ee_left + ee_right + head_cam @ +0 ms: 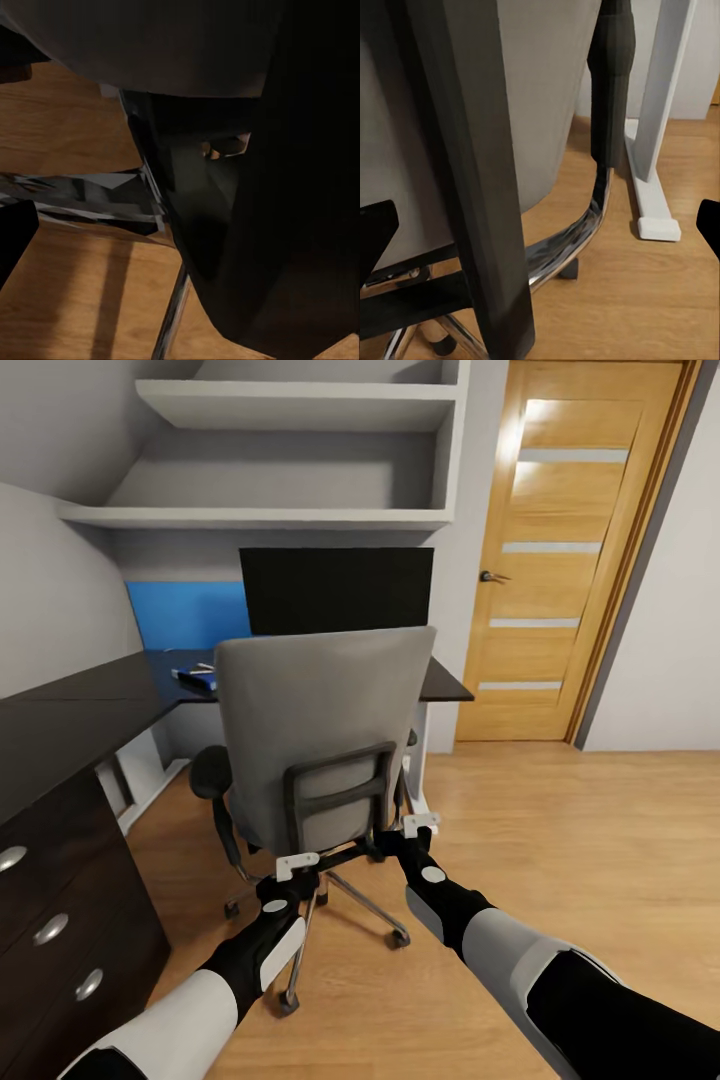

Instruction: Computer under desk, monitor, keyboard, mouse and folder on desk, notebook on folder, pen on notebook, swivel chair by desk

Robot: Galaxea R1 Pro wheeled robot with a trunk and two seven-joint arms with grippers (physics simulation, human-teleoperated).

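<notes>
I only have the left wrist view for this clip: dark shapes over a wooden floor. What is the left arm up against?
Observer: The swivel chair. The left gripper is low behind its grey backrest, near the base.
Operator: Where's the other arm?
Observer: The right gripper is at the chair's right rear, near the desk's white leg.
Operator: Anything on the desk?
Observer: A dark monitor stands on the desk, with a blue item lying beside it.
</notes>
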